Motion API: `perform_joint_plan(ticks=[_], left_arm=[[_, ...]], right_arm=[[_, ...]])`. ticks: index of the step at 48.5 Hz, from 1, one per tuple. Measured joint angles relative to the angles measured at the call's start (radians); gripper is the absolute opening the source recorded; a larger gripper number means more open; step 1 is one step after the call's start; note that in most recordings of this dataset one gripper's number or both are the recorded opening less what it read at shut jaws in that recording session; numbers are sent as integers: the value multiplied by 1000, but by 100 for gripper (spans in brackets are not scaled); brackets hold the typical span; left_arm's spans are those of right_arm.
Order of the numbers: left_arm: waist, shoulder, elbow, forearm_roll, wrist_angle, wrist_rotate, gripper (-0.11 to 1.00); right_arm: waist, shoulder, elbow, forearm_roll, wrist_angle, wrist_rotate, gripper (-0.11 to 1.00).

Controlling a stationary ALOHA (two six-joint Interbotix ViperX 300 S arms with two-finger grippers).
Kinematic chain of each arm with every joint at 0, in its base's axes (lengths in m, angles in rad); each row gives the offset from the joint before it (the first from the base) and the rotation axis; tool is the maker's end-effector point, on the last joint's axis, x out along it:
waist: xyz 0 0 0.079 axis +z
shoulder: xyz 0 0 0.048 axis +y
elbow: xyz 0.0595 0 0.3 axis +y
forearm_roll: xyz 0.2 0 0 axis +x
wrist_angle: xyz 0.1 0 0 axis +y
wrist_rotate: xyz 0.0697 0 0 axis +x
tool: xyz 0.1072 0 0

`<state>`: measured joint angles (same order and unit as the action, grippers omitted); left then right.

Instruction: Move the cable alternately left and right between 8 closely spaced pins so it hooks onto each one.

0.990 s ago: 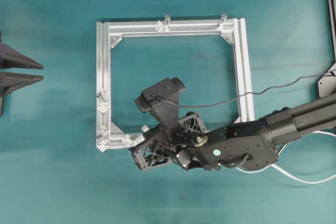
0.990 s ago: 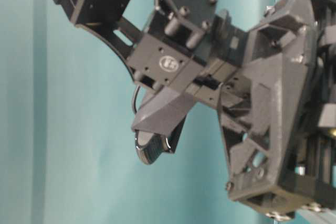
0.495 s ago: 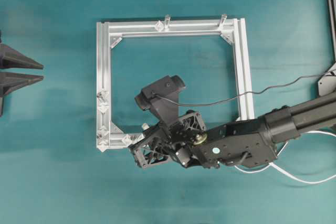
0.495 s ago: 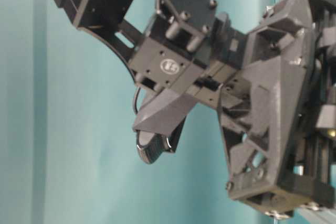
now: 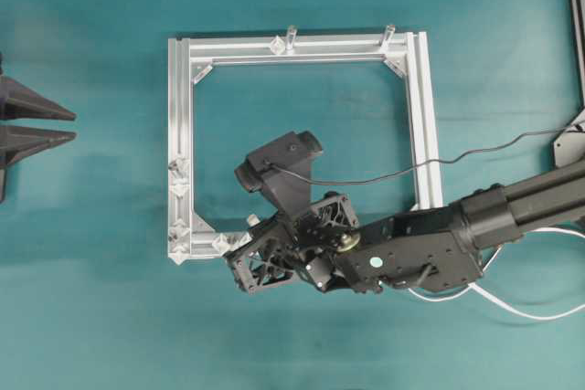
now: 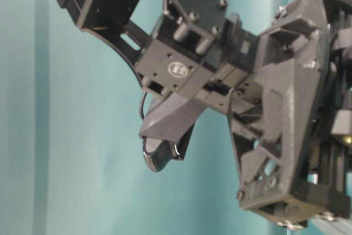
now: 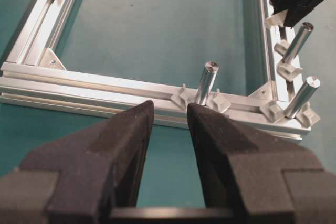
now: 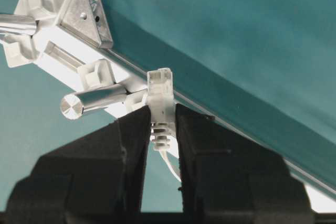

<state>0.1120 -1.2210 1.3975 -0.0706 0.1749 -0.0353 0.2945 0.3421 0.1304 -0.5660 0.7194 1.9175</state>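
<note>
Right tool [image 8: 160, 124] clamped on cable [image 8: 160, 98] plug beside frame [image 8: 84, 32], left tool [image 7: 169, 113] apart

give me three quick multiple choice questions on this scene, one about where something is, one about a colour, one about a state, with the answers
1. Where is the right end effector working on the square frame in the overhead view?
A. its upper right corner
B. near its lower left corner
C. the middle of its top rail

2. What colour is the table surface?
A. teal
B. red
C. white

3. What is between the fingers of the right end effector?
A. nothing
B. a grey post
C. the cable's plug

Answers:
1. B: in the overhead view the right end effector sits at the lower left corner of the frame.
2. A: the table surface is teal all around the frame.
3. C: the right wrist view shows the clear-white plug clamped between the two dark fingers, beside a grey post.
</note>
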Motion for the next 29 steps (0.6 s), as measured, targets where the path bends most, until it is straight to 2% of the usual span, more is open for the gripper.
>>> perform_joint_plan(ticks=[12, 29], left_arm=[[-2, 0, 2, 0, 0, -2, 36], [-2, -2, 0, 0, -2, 0, 36]], right_arm=[[-15, 0, 0, 0, 2, -20, 18], [-72, 0, 0, 0, 2, -97, 18]])
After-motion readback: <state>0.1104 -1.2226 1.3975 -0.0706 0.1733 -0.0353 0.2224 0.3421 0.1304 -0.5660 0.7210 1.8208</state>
